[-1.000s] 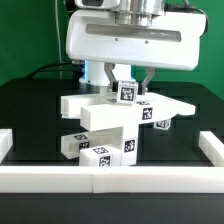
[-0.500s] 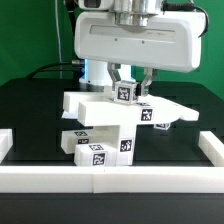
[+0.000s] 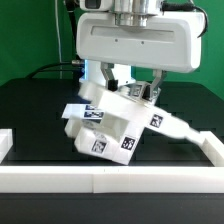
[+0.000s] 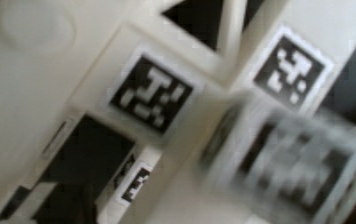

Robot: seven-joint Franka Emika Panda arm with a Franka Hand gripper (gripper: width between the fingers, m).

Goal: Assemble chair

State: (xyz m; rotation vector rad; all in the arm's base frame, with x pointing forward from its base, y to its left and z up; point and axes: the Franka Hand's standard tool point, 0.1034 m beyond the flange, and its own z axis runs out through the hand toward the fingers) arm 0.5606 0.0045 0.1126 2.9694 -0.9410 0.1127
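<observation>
The partly joined white chair [image 3: 110,125] with black-and-white tags is tilted on the black table, its lower end toward the exterior view's right. One long bar [image 3: 186,131] points down toward the exterior view's right. My gripper [image 3: 134,92] is right above it, its fingers [image 3: 119,82] opening around the chair's top part. In the wrist view the chair's tagged faces [image 4: 157,90] fill the picture, blurred by motion; my own fingertips do not show clearly there.
A long low white border rail [image 3: 110,181] runs along the table's front, with short side pieces at the exterior view's left [image 3: 5,143] and right [image 3: 211,146]. The large white gripper housing [image 3: 135,42] hangs over the chair.
The chair stood upright on the table before. Now it has rotated and tipped as one piece, with its long bar swung down to the exterior view's right.
</observation>
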